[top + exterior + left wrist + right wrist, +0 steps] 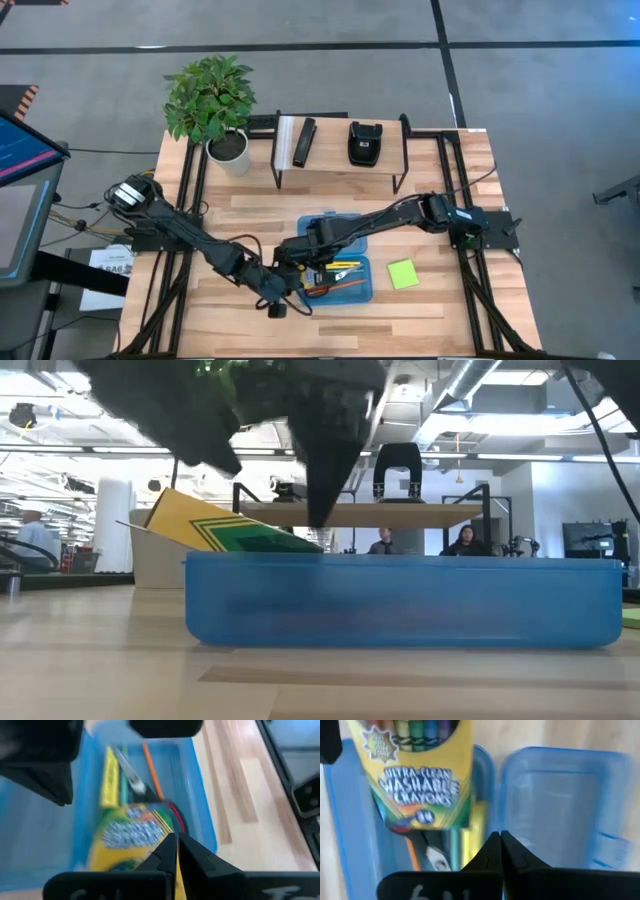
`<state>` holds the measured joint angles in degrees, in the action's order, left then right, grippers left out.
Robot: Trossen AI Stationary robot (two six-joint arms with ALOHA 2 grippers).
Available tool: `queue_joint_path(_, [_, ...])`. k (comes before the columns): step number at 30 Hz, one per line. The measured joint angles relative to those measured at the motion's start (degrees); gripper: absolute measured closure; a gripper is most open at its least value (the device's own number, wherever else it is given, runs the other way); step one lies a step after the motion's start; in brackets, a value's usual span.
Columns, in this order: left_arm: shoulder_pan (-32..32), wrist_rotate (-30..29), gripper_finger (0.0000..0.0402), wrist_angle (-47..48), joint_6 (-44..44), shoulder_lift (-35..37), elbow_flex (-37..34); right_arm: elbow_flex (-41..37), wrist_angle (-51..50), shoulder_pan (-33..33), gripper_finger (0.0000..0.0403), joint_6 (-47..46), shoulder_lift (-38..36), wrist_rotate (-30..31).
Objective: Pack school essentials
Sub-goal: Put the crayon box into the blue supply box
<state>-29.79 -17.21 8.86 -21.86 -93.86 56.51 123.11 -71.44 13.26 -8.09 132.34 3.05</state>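
The yellow-green crayon box lies tilted in the blue container. Its raised end sticks out over the container's left wall. Under it lie yellow pencils, a thin teal pen and the scissors. The lime-green sticky-note pad lies flat on the table, right of the container. My left gripper is at the container's near-left corner, shut above the crayon box. My right gripper is shut, pointing down over the container. My left gripper is above the crayon box's raised end, with nothing between the shut fingers. The box stays tilted, with its other end down inside the container. My right gripper's shut fingertips stand just above the crayon box; I cannot tell whether they touch it.
A second clear-blue tray or lid lies right behind the container. A low shelf at the far side carries black and white bar-shaped objects and a black pouch. A potted plant stands at the far left. People sit in the room beyond.
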Motion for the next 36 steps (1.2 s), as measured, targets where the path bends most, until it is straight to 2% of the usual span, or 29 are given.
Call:
queue_joint_path(5, [-3.15, -6.47, 0.0397, 1.17, 2.50, 5.43, -0.26, -1.42, 3.83, 1.17, 0.0400, 0.99, -4.58, 2.37])
queue_joint_path(12, [-7.81, -15.41, 0.0397, -1.93, 1.67, 13.63, -7.10, -15.08, 17.54, 2.82, 0.0400, 1.67, -15.55, 2.37])
queue_joint_path(19, [-10.15, -16.25, 0.0397, -19.72, 1.22, 18.73, -19.52, -36.23, 37.79, 3.77, 0.0399, -1.77, -27.94, 2.27])
queue_joint_path(24, [-10.25, -16.28, 0.0397, -25.00, 1.69, 20.06, -23.08, -47.04, 48.47, 3.79, 0.0398, -2.61, -33.25, 2.26])
queue_joint_path(31, [-9.98, -16.04, 0.0389, -24.98, 5.01, 20.06, -23.10, -52.35, 55.78, 2.83, 0.0398, -3.30, -34.44, 2.06])
queue_joint_path(36, [-10.03, -16.08, 0.0342, -21.18, 7.84, 20.06, -23.08, -52.41, 56.30, 2.76, 0.0396, -4.09, -34.44, 1.93])
